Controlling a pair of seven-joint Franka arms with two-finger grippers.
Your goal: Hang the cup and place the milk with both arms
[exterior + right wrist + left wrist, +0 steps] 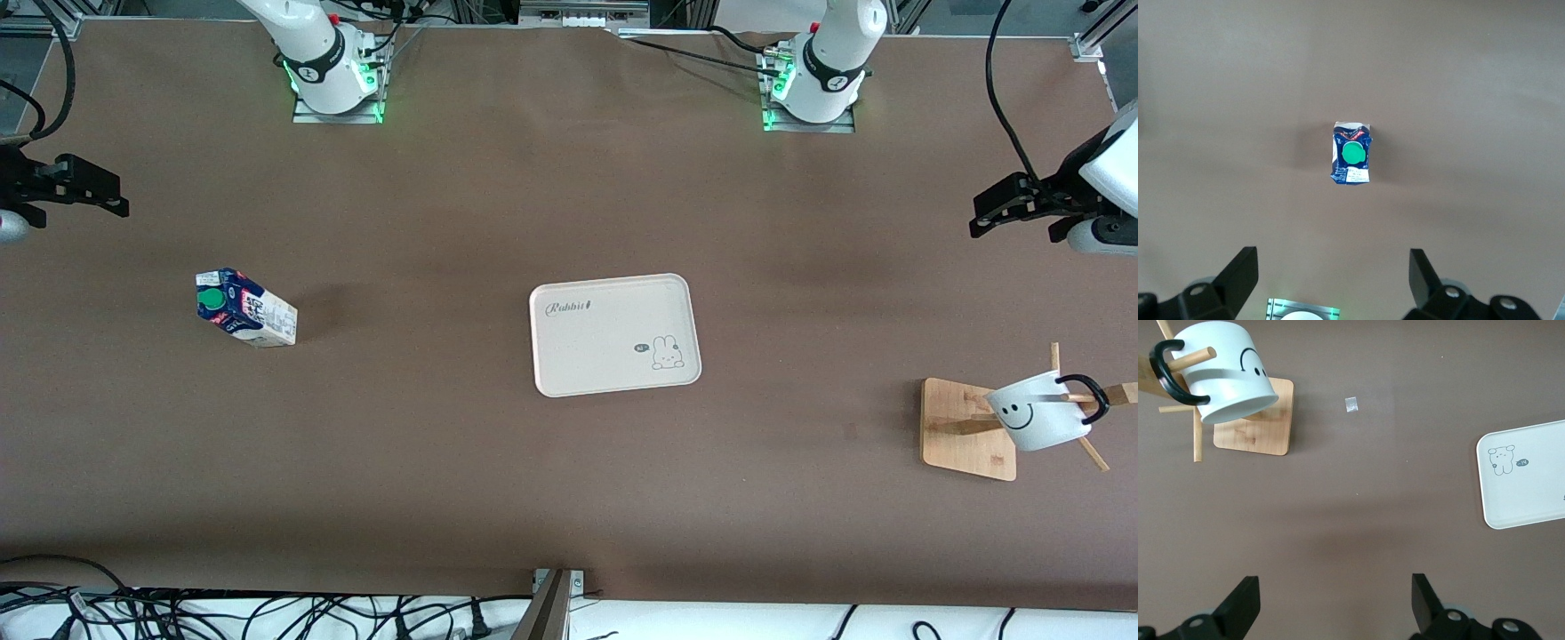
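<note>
My right gripper (1331,283) is hovering open over the milk (244,308); left gripper (1336,607) is waiting open. Cup (1038,411) is hanging on the rack (971,428), so I'm judging the milk grab next, then tray (613,333).

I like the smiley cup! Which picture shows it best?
The left wrist view: the cup looks big there, hanging by its black handle on a wooden rack. The front view shows the cup smaller, smile facing out. The right wrist view doesn't show it.

Glossy cup (1036,420), wooden rack (967,430), matt table (444,462)
</note>
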